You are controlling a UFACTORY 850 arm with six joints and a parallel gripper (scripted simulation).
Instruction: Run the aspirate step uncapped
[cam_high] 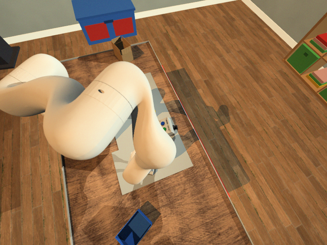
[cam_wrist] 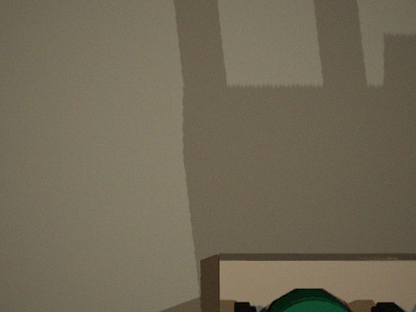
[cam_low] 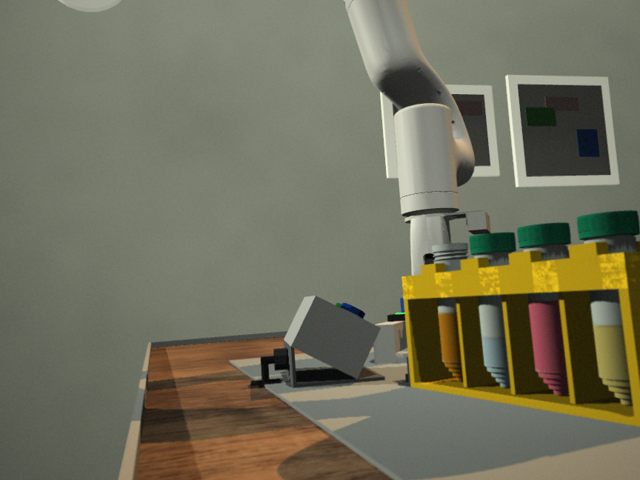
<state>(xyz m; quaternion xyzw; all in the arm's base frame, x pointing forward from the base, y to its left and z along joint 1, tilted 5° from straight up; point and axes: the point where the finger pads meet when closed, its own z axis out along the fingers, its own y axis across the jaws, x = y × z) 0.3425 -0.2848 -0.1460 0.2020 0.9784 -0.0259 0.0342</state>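
In the wrist view a green cap point(cam_wrist: 308, 299) lies in a nest of the beige cap tray point(cam_wrist: 250, 279), at the bottom edge. My gripper point(cam_wrist: 315, 306) is low over it, part-way open, with one black fingertip on each side of the cap. I cannot see the fingers in either the top or the exterior view; the arm and the rack hide them. The yellow tube rack point(cam_low: 516, 276) holds one uncapped tube point(cam_low: 448, 252) with orange liquid and three tubes with green caps point(cam_low: 492, 242) point(cam_low: 544, 235) point(cam_low: 607, 224). A green lamp point(cam_low: 396, 313) glows on the tray point(cam_low: 390, 338).
The grey key housing point(cam_high: 170, 123) point(cam_low: 330, 335) with the blue key point(cam_high: 162, 123) point(cam_low: 352, 310) and the green key point(cam_high: 164, 129) stands on the grey mat point(cam_high: 182, 163). A blue bin point(cam_high: 134, 228), a cardboard box point(cam_high: 122, 48) and a blue cabinet point(cam_high: 104, 19) stand further off.
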